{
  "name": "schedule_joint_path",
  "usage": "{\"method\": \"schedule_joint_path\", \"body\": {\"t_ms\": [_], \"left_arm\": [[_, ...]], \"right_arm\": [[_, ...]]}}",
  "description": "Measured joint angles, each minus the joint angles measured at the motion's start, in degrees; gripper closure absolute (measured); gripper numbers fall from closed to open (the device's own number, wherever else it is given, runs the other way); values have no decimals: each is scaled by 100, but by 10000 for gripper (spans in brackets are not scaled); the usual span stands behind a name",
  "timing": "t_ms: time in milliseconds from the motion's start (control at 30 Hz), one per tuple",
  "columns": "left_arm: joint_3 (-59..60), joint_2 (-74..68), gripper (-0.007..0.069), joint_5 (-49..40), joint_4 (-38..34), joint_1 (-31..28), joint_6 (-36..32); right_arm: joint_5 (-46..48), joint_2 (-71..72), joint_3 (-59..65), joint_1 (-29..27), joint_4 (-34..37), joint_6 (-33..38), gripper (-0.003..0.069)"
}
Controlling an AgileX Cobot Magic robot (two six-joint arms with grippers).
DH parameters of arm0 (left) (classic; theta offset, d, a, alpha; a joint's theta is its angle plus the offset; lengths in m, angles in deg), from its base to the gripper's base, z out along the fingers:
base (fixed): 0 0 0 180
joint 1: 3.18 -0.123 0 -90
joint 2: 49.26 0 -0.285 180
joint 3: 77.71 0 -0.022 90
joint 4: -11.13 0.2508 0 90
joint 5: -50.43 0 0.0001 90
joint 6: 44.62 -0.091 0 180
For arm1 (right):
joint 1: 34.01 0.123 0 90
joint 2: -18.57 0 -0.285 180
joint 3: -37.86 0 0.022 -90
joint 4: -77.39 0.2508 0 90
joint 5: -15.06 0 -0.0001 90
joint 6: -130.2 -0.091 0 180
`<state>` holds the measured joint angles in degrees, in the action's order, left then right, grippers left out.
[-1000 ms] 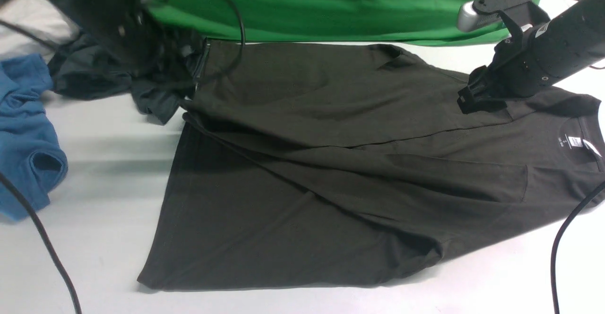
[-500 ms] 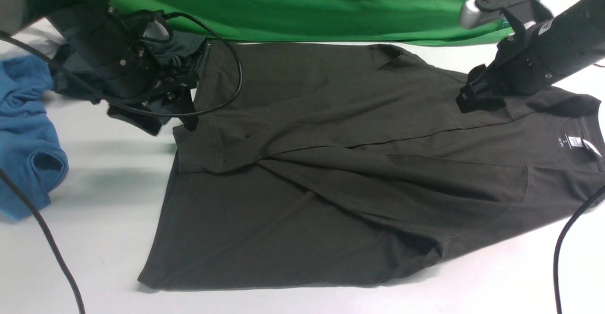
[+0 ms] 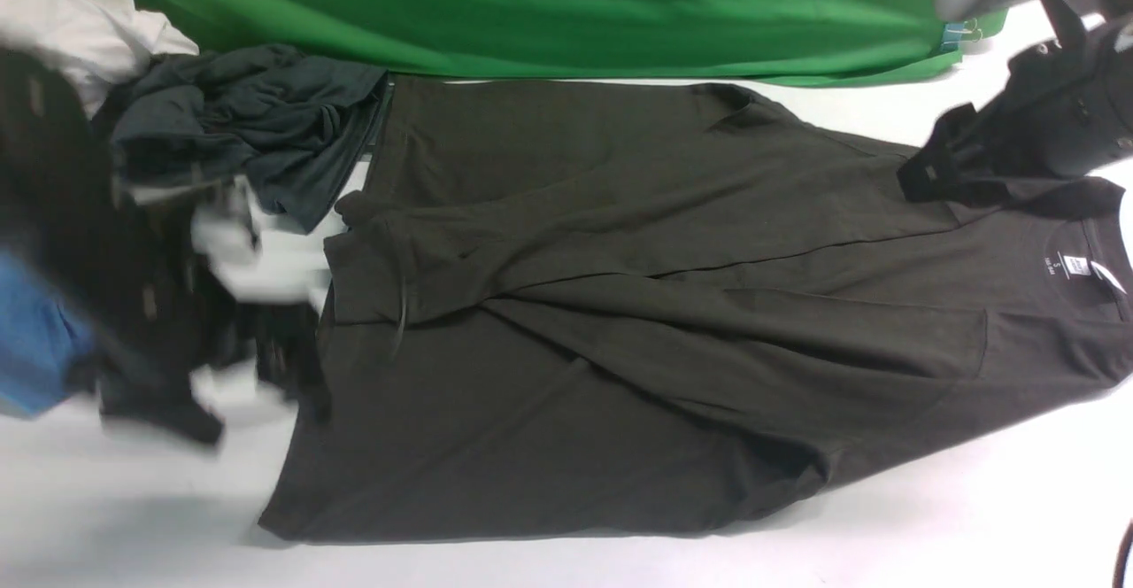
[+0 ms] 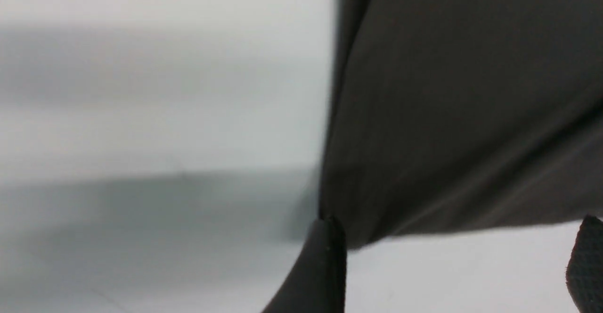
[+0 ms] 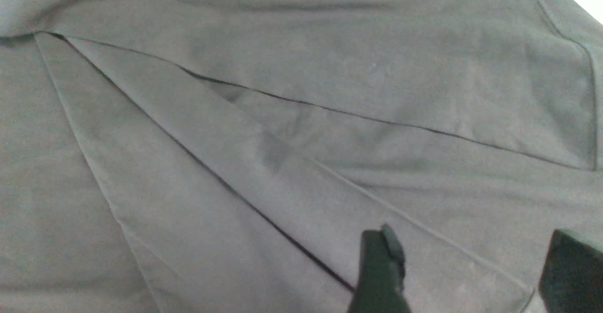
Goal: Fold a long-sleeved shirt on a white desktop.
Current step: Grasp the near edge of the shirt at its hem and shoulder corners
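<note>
The desk point(image 3: 974, 526) is showing bare and white along its near edge, and a green backdrop point(image 3: 575, 12) is hanging behind it. The shirt point(image 3: 620, 349) is lying spread across the middle of the desk. Its collar is pointing right with the white label point(image 3: 1075, 266) showing, its hem is pointing left, and a sleeve is lying slantwise over the body. At the far left a grey-teal garment point(image 3: 257, 119), a white cloth point(image 3: 80, 30) and a blue garment point(image 3: 35, 340) are lying heaped, the grey-teal one touching the shirt's far corner.

In the front view the left arm point(image 3: 133, 305) is showing only as a dark blur over part of the blue garment (its outline cannot be made out there). Its wrist view is showing the left gripper point(image 4: 454, 266) spread wide and holding nothing, one fingertip point(image 4: 325, 261) right at the shirt's corner. The right gripper point(image 5: 476, 275) is hovering over the shirt near the shoulder, fingers parted and empty. It is not touching the cloth. The frame's upper right corner is cutting off the right arm point(image 3: 1062, 119).
</note>
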<state>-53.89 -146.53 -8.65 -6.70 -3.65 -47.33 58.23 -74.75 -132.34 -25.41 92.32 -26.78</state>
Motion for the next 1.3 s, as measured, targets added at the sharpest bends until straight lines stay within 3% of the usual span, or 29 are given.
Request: {"method": "schedule_joint_path", "body": {"t_ms": [233,433,600,633,700,767,900,1033,1167,1300], "left_arm": [[1087,-160,-29,1016,-260,-12,-27],[1052,-356,71,1202,-620,-143,-355],[1031,-453,337,1270,-833,-191,-804],[1031,-452,349,1270,-832,-191,-811],[1031,-468,498,1278,-665,-191,-923],[1024,-474,573,1282,-580,-191,-961],[967,-485,587,1186,-540,-191,-1041],[960,-402,587,1112,-498,-191,-1072],[960,-288,587,1090,-477,-191,-1073],[960,-275,587,1090,-477,-191,-1078]], "right_arm": [[-217,64,103,0,83,-4,228],[-246,64,103,0,129,1,228],[-72,64,103,0,135,1,228],[-52,64,103,0,135,1,228],[347,64,124,0,143,32,228],[527,69,232,7,170,149,228],[789,69,508,157,168,490,228],[1097,69,1056,766,169,1511,228],[596,69,1640,1224,-146,2673,228],[-735,69,2456,1387,-542,3604,228]]}}
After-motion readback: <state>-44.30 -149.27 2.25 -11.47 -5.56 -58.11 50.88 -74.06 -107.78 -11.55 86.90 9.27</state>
